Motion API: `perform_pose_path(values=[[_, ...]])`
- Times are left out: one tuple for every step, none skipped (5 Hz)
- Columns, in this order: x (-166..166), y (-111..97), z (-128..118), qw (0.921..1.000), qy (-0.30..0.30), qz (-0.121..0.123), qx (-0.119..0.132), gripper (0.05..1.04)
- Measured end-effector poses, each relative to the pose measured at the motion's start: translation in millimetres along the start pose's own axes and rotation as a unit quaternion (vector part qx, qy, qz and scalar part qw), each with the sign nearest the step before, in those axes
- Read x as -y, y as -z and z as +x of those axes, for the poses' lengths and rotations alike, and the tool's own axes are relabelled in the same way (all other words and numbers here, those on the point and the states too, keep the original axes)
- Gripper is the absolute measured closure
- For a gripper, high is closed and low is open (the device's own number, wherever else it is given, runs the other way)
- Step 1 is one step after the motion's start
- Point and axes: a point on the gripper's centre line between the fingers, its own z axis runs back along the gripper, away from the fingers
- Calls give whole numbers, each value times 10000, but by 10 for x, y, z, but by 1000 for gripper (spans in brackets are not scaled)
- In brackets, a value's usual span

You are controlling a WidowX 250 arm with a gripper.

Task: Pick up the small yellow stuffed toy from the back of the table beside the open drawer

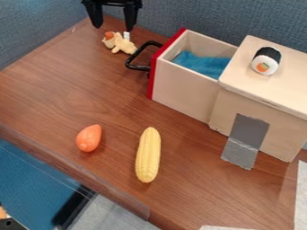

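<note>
The gripper hangs over the desk's far corner, near the two blue walls; its fingers are open, spread well apart with nothing between them; the toy lies on the desk just below them, close to that corner. The toy is small and pale yellow, with stubby limb-like parts sticking out; its end away from the drawer is tan with a rounded orange patch on top; a small white tag stands up from it beside the pale body; its finer features are too small to tell.

Just beside the toy is the black handle of the drawer, which has a red front and pale wooden sides; the drawer stands out from the cabinet, and a blue cloth lies inside it; a sushi roll, black and white with an orange and green centre, rests on the cabinet's top; grey tape runs down its side onto the desk. Towards the desk's near edge lie an orange carrot and, beside it, yellow corn.
</note>
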Motion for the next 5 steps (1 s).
perform_pose_path(values=[[-17,143,-28,9998,-23,3,-199,83],[-64,206,268,9999,13,96,-90,83],[-73,237,591,9999,-17,100,15,83],[-148,390,814,9996,2,271,-46,83],[-265,652,931,9983,-13,541,-235,83]])
